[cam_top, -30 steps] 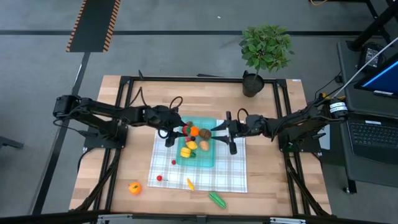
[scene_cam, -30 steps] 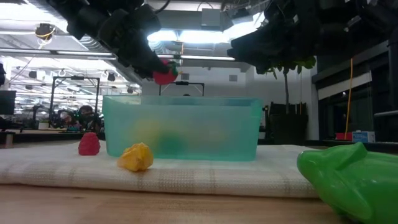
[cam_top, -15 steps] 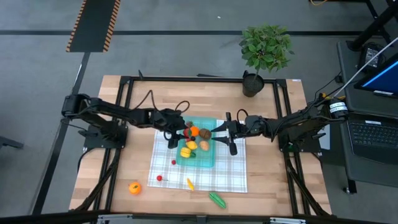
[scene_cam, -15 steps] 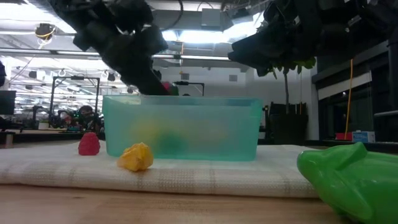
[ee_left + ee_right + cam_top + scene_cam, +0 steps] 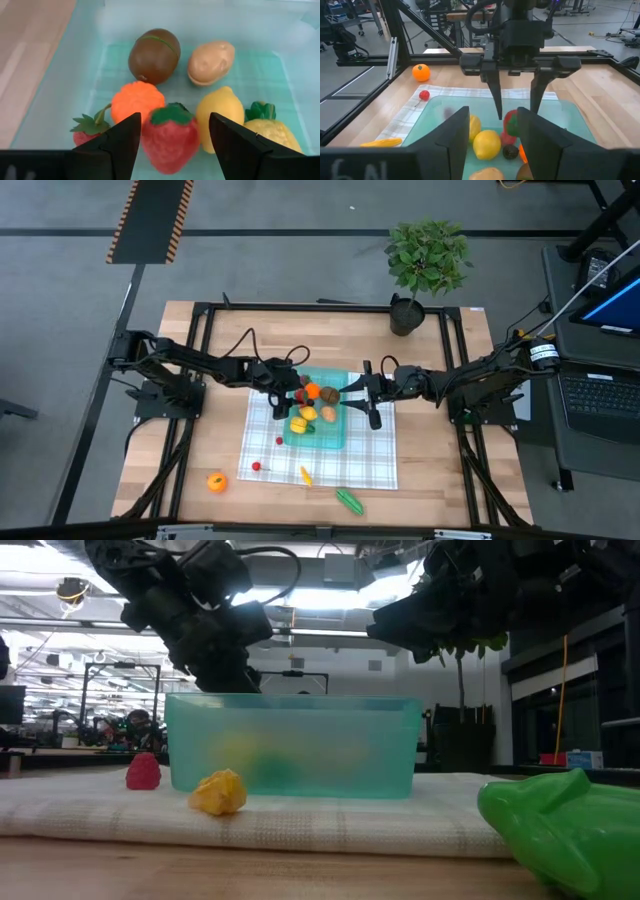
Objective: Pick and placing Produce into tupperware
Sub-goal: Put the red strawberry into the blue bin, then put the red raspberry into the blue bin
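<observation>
The left gripper [image 5: 289,392] hangs open over the teal tupperware [image 5: 336,438], a red strawberry [image 5: 170,136] loose between its spread fingers above the produce [image 5: 309,414] inside. The right gripper [image 5: 357,393], fingers also apart and empty, waits at the container's opposite edge.

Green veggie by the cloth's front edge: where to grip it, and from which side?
Grip the green veggie across its narrow middle, coming straight down from above. It lies flat and elongated, slanting beside the front edge of the cloth, so the wrist likely needs turning until the fingers close across the short axis. Nothing crowds it: the yellow piece lies apart.
</observation>
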You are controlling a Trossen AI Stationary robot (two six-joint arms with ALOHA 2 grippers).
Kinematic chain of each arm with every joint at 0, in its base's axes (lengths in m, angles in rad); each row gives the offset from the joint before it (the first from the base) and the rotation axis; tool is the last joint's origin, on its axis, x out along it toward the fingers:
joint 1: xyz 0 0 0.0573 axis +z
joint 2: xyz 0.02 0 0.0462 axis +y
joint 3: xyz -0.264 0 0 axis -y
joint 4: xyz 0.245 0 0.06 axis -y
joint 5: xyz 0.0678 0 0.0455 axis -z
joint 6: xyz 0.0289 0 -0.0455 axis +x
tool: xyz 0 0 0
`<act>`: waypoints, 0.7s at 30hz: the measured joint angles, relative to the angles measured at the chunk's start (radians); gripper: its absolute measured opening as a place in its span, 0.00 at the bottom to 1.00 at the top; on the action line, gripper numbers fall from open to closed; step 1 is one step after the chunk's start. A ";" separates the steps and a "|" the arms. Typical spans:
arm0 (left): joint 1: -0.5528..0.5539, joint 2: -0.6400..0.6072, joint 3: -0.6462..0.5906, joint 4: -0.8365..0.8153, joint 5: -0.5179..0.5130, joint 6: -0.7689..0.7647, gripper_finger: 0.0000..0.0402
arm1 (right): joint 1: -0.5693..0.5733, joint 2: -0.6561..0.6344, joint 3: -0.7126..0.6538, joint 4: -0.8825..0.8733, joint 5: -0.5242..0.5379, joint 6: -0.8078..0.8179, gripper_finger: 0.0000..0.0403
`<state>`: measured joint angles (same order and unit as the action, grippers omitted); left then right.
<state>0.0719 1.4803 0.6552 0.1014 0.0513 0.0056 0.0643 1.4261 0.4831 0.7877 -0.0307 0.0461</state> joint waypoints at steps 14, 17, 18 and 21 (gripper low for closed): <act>0.000 -0.079 -0.002 0.012 -0.028 0.031 0.57 | 0.001 0.000 0.000 0.000 -0.002 0.009 0.41; -0.010 -0.142 -0.002 0.012 -0.029 0.032 0.57 | 0.011 -0.002 0.000 -0.006 -0.038 0.031 0.41; -0.018 -0.164 -0.002 0.001 -0.030 0.032 0.57 | 0.017 -0.003 0.000 -0.010 -0.054 0.044 0.41; -0.053 -0.219 -0.018 0.012 -0.030 0.045 0.58 | 0.046 -0.003 0.000 -0.014 -0.077 0.077 0.41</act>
<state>0.0193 1.2610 0.6374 0.1135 0.0218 0.0506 0.1098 1.4227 0.4831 0.7739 -0.1079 0.1235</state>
